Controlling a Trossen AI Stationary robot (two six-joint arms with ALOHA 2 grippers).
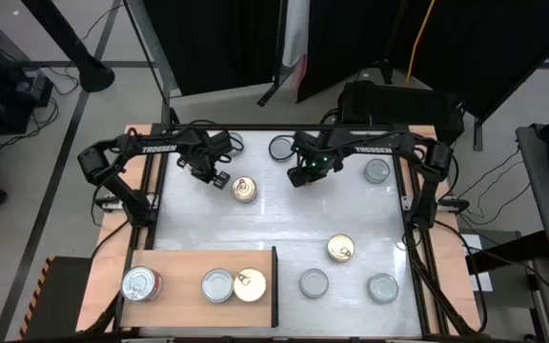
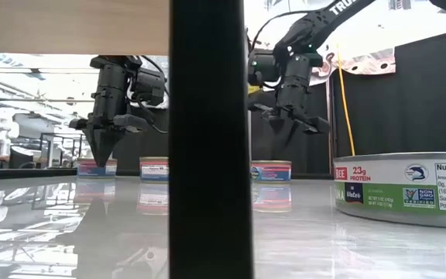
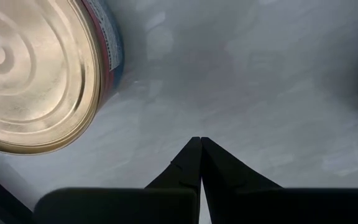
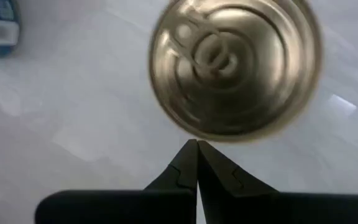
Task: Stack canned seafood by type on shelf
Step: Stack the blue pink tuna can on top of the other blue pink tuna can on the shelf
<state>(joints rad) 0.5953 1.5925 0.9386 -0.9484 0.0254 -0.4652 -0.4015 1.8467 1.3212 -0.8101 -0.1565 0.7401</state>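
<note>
White tabletop (image 1: 284, 229) carries loose tins; three already sit on our shelf (image 1: 174, 262) at lower left. Our left gripper (image 1: 219, 178) and right gripper (image 1: 296, 178) hover empty at upper centre, fingers pressed together, flanking a gold tin (image 1: 244, 189), probably our next pick.

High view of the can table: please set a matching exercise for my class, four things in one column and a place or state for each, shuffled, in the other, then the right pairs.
Column one:
1. left claw
2. shelf
3. red-labelled can
4. gold-lidded can

Column two:
A. on the white table, right half, off the board
B. shut, empty, beside a gold can at the far side
C. at the board's left end
D. near left corner, holding three cans

Pairs: 1-B, 2-D, 3-C, 4-A
</note>
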